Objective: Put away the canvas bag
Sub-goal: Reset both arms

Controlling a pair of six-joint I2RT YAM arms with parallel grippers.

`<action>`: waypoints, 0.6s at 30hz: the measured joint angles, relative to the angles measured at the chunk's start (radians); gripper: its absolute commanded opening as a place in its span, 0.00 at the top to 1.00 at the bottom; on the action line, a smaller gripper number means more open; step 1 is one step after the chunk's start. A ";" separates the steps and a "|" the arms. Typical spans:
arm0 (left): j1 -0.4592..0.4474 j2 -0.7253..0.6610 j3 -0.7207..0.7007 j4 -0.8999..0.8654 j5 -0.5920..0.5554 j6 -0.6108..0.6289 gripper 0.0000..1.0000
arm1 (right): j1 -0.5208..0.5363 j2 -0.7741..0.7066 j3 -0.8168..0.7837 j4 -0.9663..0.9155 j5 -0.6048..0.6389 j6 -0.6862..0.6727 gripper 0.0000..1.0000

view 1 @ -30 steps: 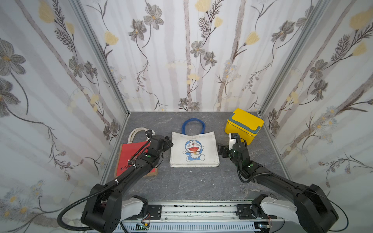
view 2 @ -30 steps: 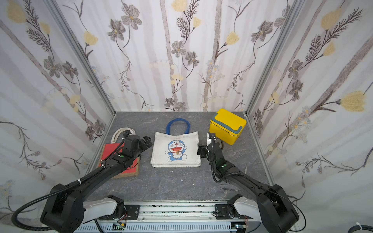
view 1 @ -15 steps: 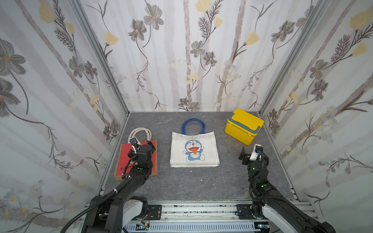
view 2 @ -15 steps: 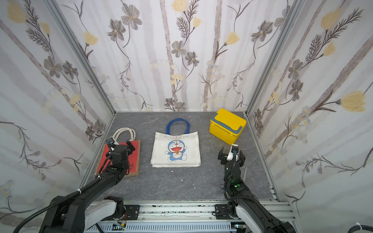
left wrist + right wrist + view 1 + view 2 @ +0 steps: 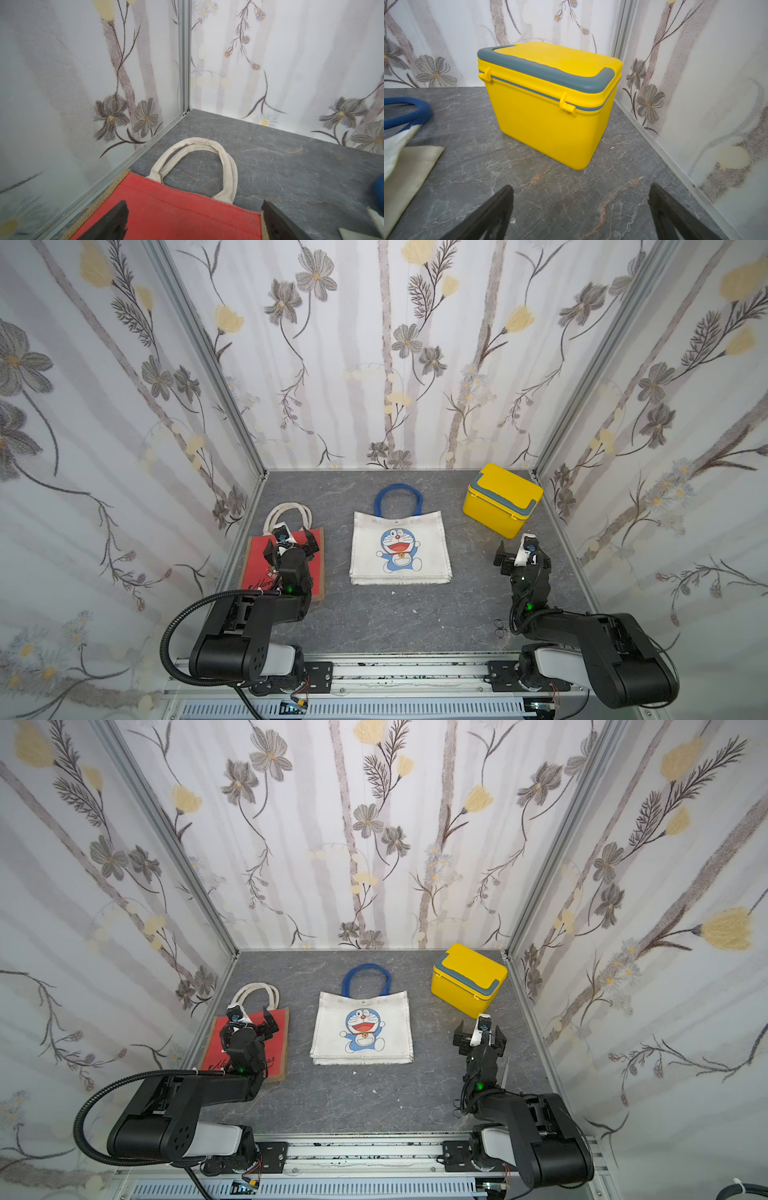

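The canvas bag (image 5: 401, 547) (image 5: 363, 1029) lies flat in the middle of the grey table (image 5: 374, 614), cartoon print up, its blue handle (image 5: 425, 113) pointing to the back wall. In both top views it sits between the two grippers, and neither touches it.

The left gripper (image 5: 289, 545) (image 5: 249, 1027) is over the red bag (image 5: 255, 568) (image 5: 176, 214), which lies just to the left of the canvas bag. Its jaws are spread wide with nothing held between them. They do not touch the red cloth.

The right gripper (image 5: 521, 558) (image 5: 478, 1040) (image 5: 581, 214) is to the right of the canvas bag, over bare table, facing the closed yellow box (image 5: 500, 499) (image 5: 550, 116). Its jaws are also spread wide and empty. In the right wrist view the canvas bag's edge shows off to one side, well apart from the fingers (image 5: 496, 214).
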 measured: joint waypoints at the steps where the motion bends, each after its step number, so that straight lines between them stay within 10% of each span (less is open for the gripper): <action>1: 0.007 0.022 -0.013 0.035 0.028 -0.002 0.00 | -0.001 0.032 0.012 0.025 -0.010 0.000 0.00; 18: 0.037 0.181 0.040 0.151 0.205 -0.009 0.00 | -0.071 0.196 0.130 0.089 -0.136 0.042 0.00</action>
